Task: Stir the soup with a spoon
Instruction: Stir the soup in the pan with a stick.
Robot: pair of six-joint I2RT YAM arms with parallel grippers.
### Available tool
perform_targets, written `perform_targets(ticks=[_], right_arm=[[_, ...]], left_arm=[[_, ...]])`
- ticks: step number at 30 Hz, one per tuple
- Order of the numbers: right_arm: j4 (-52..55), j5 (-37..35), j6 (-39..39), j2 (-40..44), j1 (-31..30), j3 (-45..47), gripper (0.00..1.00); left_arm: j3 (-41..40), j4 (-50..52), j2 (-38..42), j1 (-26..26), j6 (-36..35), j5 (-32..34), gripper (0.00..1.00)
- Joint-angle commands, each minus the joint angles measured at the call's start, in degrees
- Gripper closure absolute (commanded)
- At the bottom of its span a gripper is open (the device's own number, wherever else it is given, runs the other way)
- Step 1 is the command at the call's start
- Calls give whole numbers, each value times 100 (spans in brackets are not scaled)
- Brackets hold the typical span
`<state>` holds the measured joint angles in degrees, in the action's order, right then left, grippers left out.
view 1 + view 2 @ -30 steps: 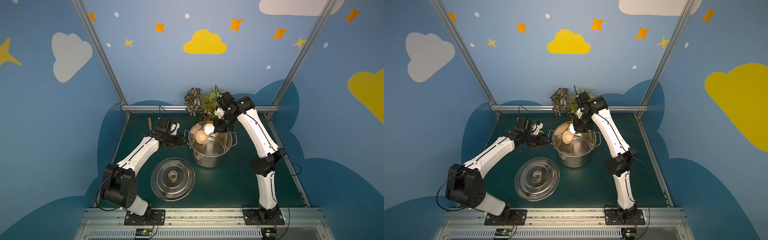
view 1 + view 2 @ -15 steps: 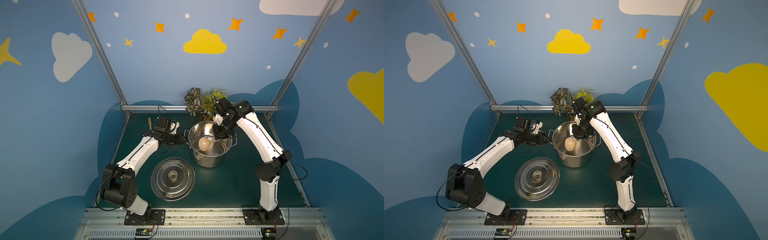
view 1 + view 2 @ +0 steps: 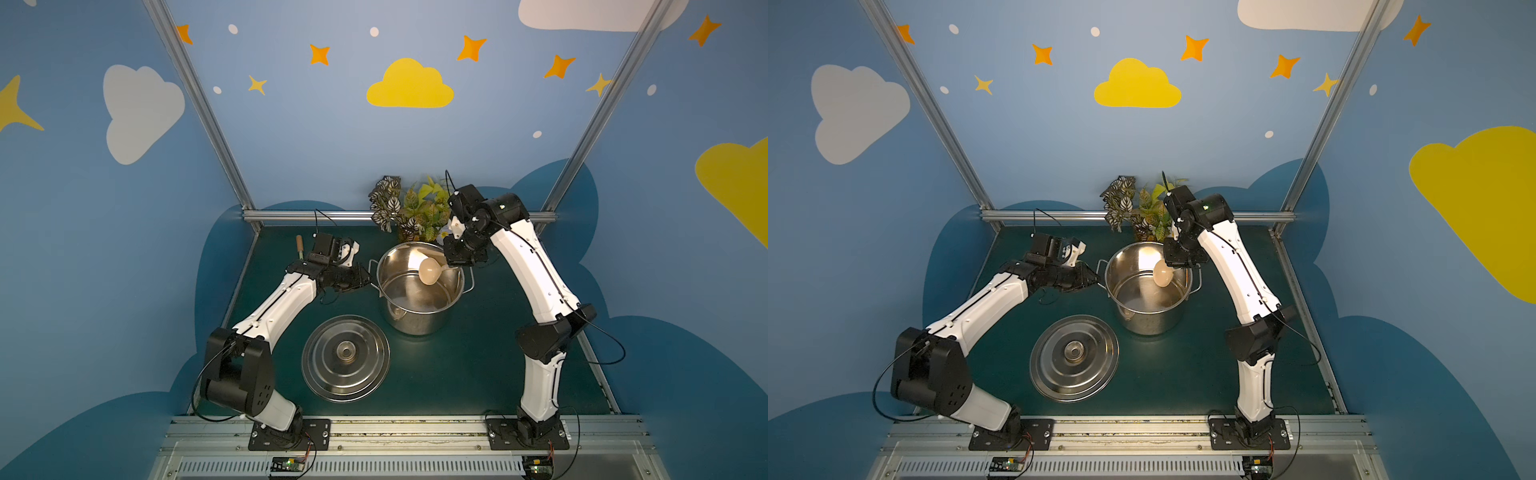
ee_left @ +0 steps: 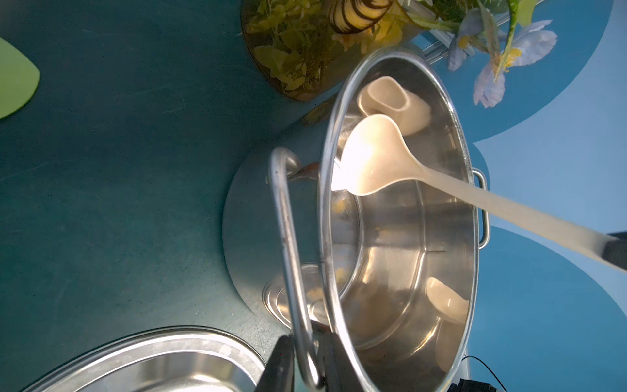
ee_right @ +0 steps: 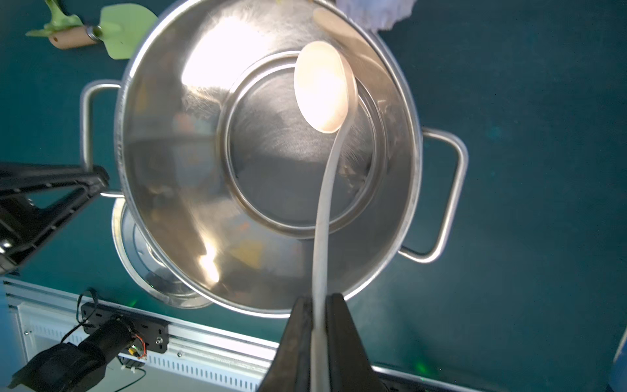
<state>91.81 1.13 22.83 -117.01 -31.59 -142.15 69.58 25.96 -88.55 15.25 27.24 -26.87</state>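
Arms first: left arm (image 3: pixel 274 313) up from the rail at lower left of frame, elbow folded low, forearm slanting toward mid-frame. Left pincer (image 3: pixel 363 277) low over the table, narrowed onto the loop handle (image 4: pixel 287 237) on the pot's left side, one finger (image 4: pixel 280 363) on each side of the wire. Right arm (image 3: pixel 536 270) up from lower right, bent near the table's right edge, forearm leaning back toward centre, wrist tipped down over the pot's right rim. Right pincer (image 5: pixel 319 305) clamped on the thin shaft of the ladle (image 3: pixel 430 271).

Ladle bowl inside the mouth of the pot (image 3: pixel 415 322), high, toward the upper right of the opening, clear of the bottom, with the shaft out over the rim. Pot's inside bare shiny steel.

Count:
- two arms
- one pot with two loop handles
- one lid (image 3: pixel 345 358) flat just below-left of the pot
- one ladle
- one green trowel (image 5: pixel 125 30) with wooden grip, at the table's upper left
- a second green tool (image 5: pixel 54 18) beside it, partly cut off
- leafy plants (image 3: pixel 411 210) bunched behind the pot, number unclear

Dark green table (image 3: pixel 478 374). Blue walls painted with clouds and stars. Aluminium posts at the back corners.
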Motion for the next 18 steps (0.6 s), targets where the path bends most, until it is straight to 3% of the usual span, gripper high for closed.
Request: perform_targets(ticks=[1,10,18], right_arm=[[1115,162,19,-327,-58,-461,100],[950,919,-41,-824,-513,-977,100],[1087,751,-188,-254,-909,-136,100]], left_arm=[[-90,-73,-66,-46,-15,-99,84],[-108,-72,-62,-57,6,-68,92],[-113,-73,-33,-66,9,-55,95]])
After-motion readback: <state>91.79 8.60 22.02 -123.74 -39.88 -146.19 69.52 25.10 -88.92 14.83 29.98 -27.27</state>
